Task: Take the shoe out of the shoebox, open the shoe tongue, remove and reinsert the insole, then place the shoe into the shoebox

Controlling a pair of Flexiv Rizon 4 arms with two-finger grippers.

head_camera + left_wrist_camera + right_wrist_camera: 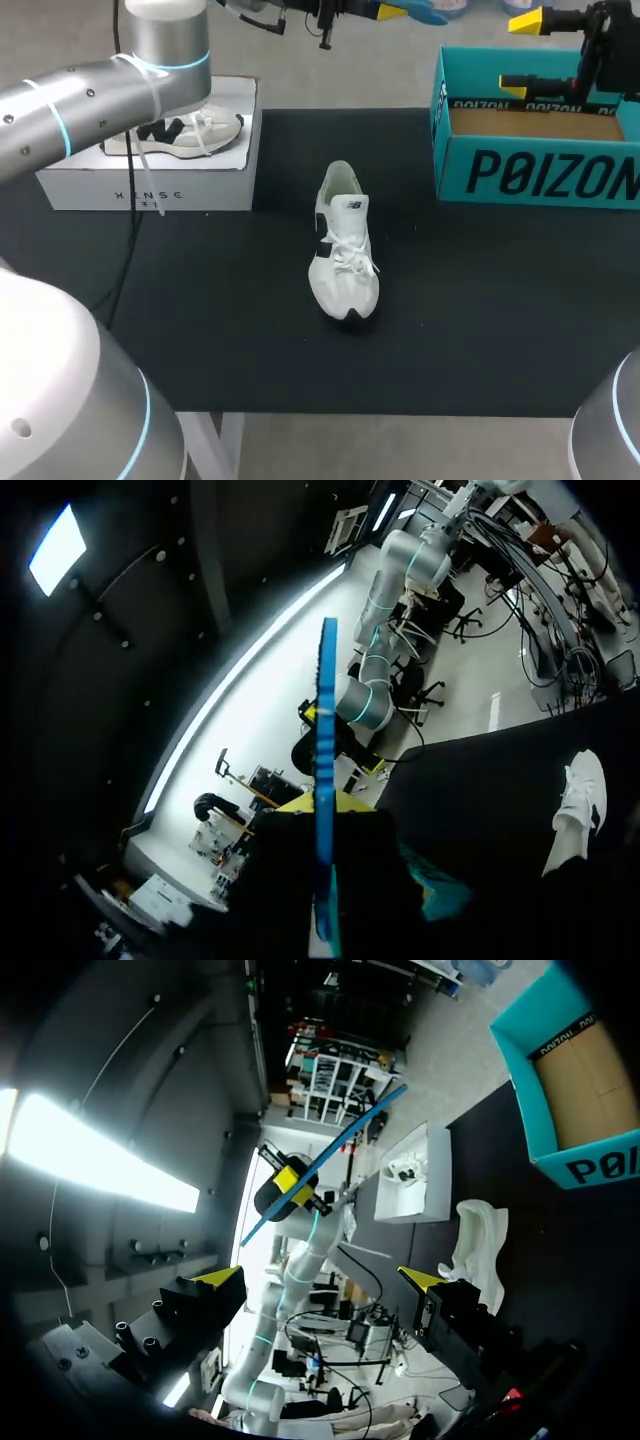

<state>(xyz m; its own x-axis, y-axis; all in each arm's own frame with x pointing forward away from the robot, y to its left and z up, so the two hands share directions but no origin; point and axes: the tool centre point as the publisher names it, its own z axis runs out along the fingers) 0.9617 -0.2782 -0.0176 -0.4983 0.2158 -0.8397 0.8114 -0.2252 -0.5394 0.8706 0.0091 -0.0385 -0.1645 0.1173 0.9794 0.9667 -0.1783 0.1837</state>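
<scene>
My left fingers [320, 803] are pressed together on the insole [326, 710], a thin, flat blue sheet that shows from my left wrist only as a narrow edge-on strip rising from between them. It is held up off the desk [200, 330], beyond its far edge. My right fingers [320, 1280] are spread wide with nothing between them, their wedge-shaped yellow tips [222, 1278] well apart, and they hang over the far right corner, by the shoebox [535, 175]. The shoebox is open teal cardboard with bold black lettering on its near wall and a plain brown floor inside. It sits at the far right of the desk. The shoe [345, 250] stands on its sole near the middle of the matte black desk, well apart from both boxes, toe toward the near edge and heel toward the far one. Its upper is smooth and white with a black side panel, its white laces are loosely tied over the middle, and its pale collar gapes open at the heel end. At the far left sits a white box [150, 185], low and rectangular with small dark print on its near face. A second shoe [180, 132], pale with dark accents, lies on top, partly hidden by my left arm.
</scene>
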